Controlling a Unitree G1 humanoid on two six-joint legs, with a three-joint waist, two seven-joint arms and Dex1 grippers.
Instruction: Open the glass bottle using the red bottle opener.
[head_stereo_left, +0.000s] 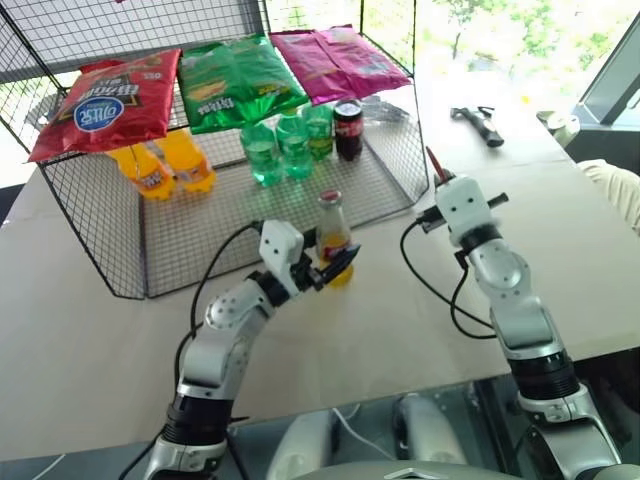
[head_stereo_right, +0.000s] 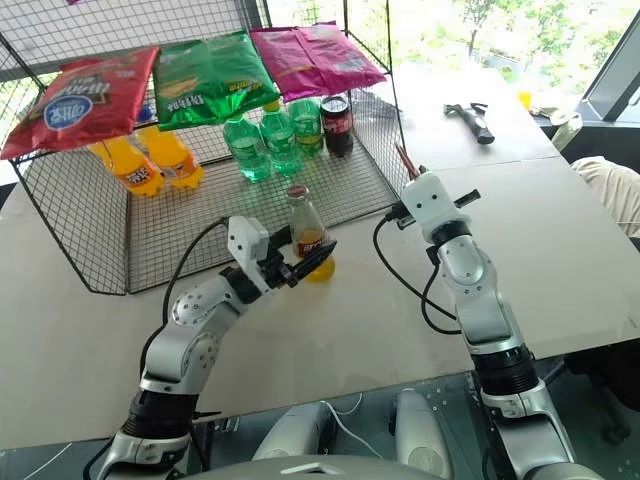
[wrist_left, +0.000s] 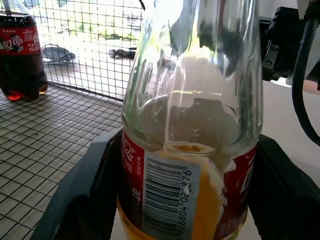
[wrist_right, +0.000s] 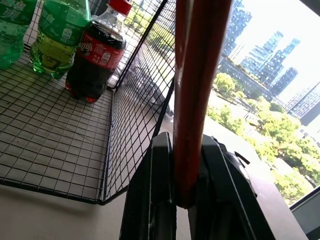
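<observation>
In the left eye view, a pale beige table (head_stereo_left: 90, 330) fills most of the frame. A black wire rack (head_stereo_left: 200, 230) stands in the upper left part, with snack bags (head_stereo_left: 230, 75) lying on its top shelf in red, green and pink. On its floor stand two orange plastic bottles (head_stereo_left: 165, 165), green plastic bottles (head_stereo_left: 285, 145) and a dark cola bottle (head_stereo_left: 348, 130). The glass bottle (head_stereo_left: 332, 232) stands upright near the centre of the frame, at the front edge of the rack. The left gripper (head_stereo_left: 335, 265) has its two black fingers around the lower part of the bottle. The right gripper (head_stereo_left: 437, 172), right of centre, is clenched on the red bottle opener (head_stereo_left: 436, 164), which points up. A black tool with a grey head (head_stereo_left: 478, 120) lies on the table in the upper right. Behind it there are bright windows with green trees.

In the left wrist view, the glass bottle fills the centre, with yellow-orange drink, a red label and a barcode. One black finger (wrist_left: 82, 200) is on each side of it, very close to the glass. The rack floor and the cola bottle are in the upper left.

In the right wrist view, the red opener rises as a long red bar through the centre, pressed between the two black fingers (wrist_right: 155, 195). At the right, tall city buildings (wrist_right: 277, 70) and trees are seen through the window.
</observation>
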